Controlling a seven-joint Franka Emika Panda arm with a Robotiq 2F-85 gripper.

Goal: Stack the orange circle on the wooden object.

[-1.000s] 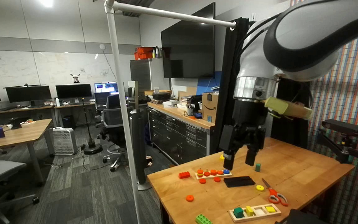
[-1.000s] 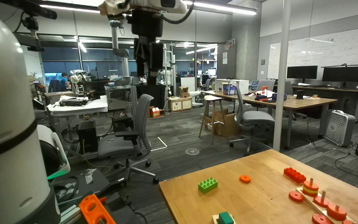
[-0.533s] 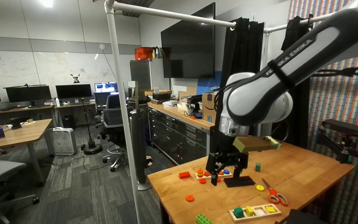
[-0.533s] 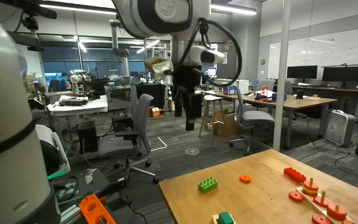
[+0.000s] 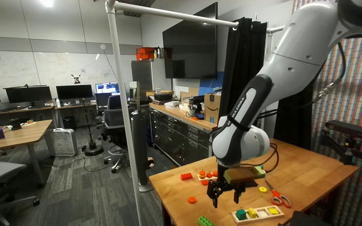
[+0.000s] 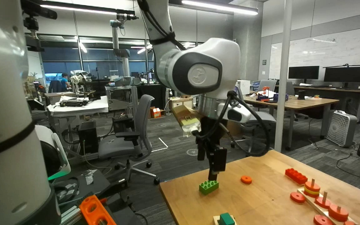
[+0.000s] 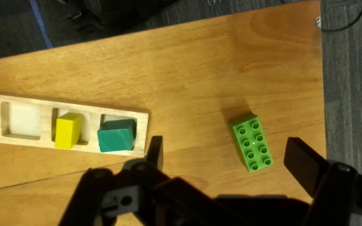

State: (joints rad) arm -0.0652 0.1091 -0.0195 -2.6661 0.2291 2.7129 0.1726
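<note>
Over the brown wooden worktop [image 5: 309,171], the black two-fingered gripper [image 5: 226,201] hangs spread and unloaded, probably to straddle the flat round orange disc [image 6: 246,179], which lies loose there, apart from its likely target, the pale wooden pegged board [image 6: 316,207].

The disc [image 6: 246,179] is orange, the studded brick [image 7: 252,146] green, the gripper [image 5: 226,201] black; the backdrop [image 5: 357,100] carries multicoloured stripes.

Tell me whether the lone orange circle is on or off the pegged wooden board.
Off: in both exterior views the orange circle lies flat on the table, apart from the pegged wooden board.
</note>
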